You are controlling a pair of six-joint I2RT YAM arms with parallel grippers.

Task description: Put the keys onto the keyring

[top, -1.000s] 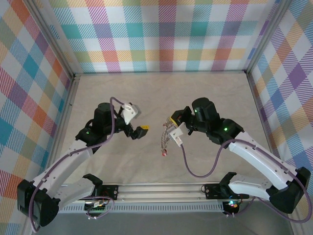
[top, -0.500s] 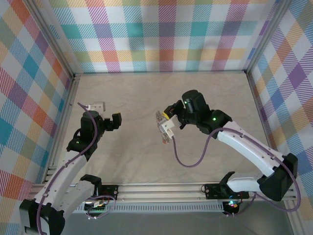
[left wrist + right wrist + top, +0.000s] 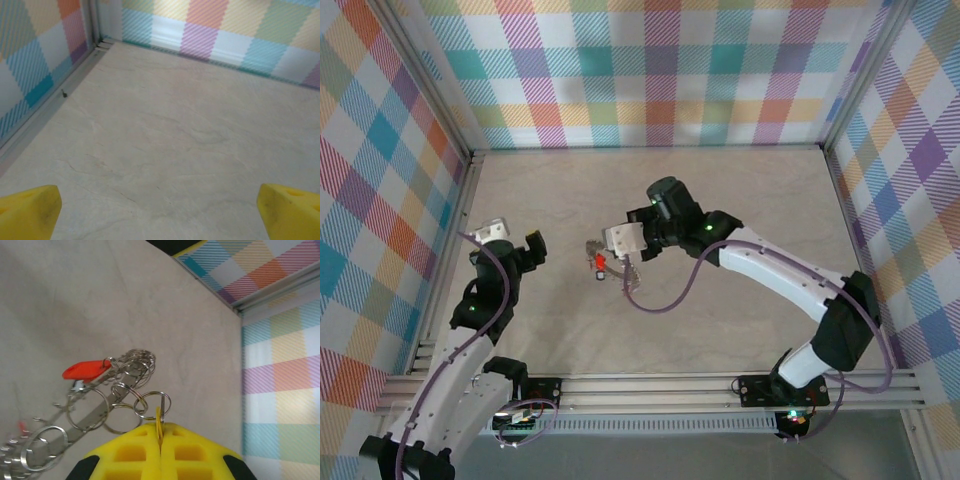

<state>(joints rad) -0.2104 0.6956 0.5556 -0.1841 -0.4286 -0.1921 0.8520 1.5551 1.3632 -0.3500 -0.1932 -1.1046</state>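
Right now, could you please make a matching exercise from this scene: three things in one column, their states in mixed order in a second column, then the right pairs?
Column one:
1. left gripper
2. right gripper
3. key

Column two:
A. red-headed, hooked on the keyring
B. open, facing the table
C. shut, gripping the keyring

Pairs: 1-B; 2-C; 3-A

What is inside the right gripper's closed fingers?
The right gripper pinches a small ring of the keyring, red key dangling. The pinched part is hidden between its pads.
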